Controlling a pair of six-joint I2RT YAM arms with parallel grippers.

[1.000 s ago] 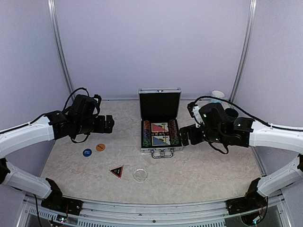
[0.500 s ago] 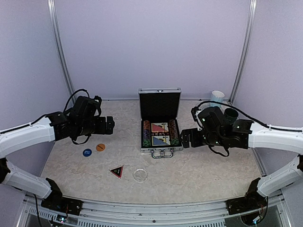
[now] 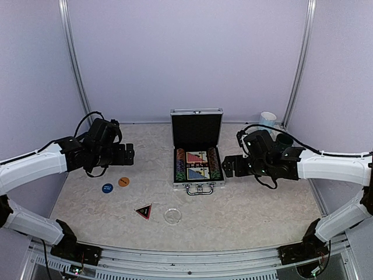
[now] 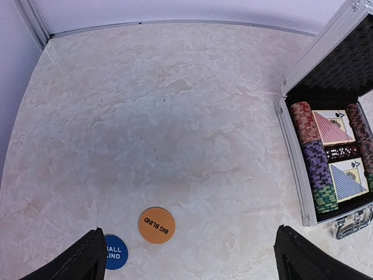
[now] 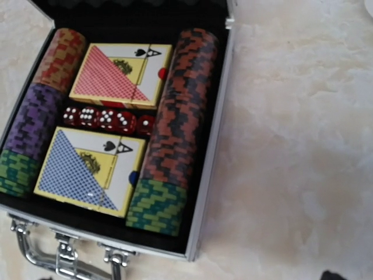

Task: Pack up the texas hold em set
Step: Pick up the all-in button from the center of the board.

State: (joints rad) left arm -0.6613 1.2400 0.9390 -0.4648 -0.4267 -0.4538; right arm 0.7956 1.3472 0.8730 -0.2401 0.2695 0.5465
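At the table's (image 3: 262, 204) back-centre stands the silver briefcase (image 3: 196, 128), lid upright. Left gripper (image 4: 192, 262) and right gripper (image 3: 227, 167) hang either side of it, both spread wide and holding nothing. Chip rows (image 5: 175, 105), a red deck (image 5: 116, 73) and a blue deck (image 5: 87, 169) sit inside. Outside, front-left: orange disc (image 3: 123, 182), blue disc (image 3: 107, 188), black triangle (image 3: 144, 211), clear disc (image 3: 172, 216).

The briefcase (image 5: 211, 146) rim is shiny ribbed metal, its lining matt black foam; the table (image 4: 145, 116) seems smooth, marbled.

case (image 3: 197, 133) at centre, discs (image 3: 123, 182) to its left, triangle (image 3: 144, 210) and perhaps a dish (image 3: 172, 216) nearer
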